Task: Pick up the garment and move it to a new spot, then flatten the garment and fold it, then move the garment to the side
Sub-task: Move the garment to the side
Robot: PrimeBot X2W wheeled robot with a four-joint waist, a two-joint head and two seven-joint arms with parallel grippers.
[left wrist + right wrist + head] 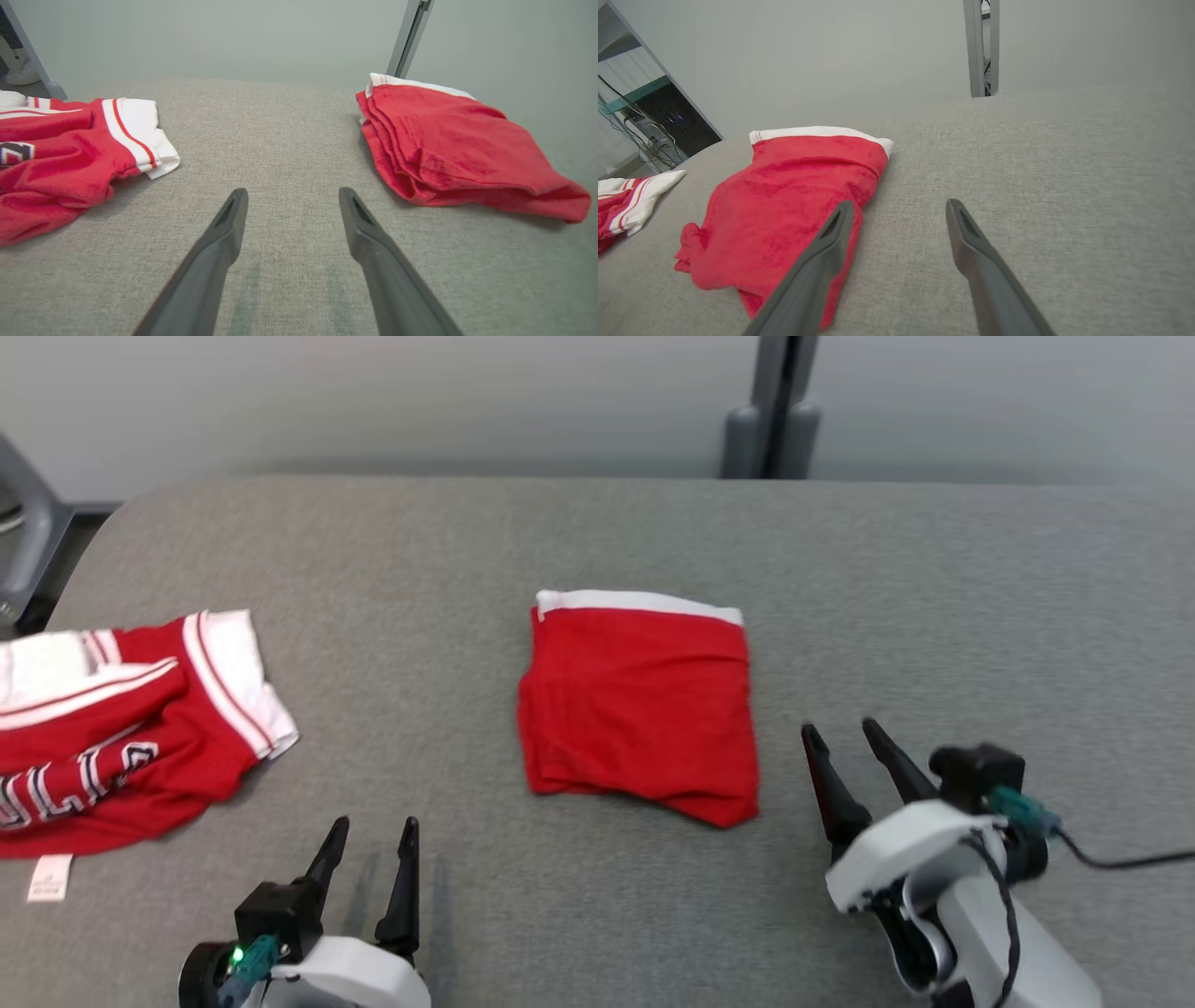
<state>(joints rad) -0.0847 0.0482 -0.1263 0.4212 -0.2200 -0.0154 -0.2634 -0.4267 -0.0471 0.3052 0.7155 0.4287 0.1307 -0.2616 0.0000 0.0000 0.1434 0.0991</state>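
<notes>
Both claws are seen spread and empty: the left gripper (375, 823) is poised near the grey table's (579, 532) front edge, the right gripper (838, 726) just beside the folded red garment (639, 709), which is laid mid-table. A crumpled red-and-white jersey (121, 737) is seen far left.

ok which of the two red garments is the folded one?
The plain red garment in the centre, a neat stacked square with a white band. The lettered jersey at the robot's left lies crumpled.

The garment (639, 705) lies centred on the table (597, 537), a jersey (121, 737) well apart leftward.
</notes>
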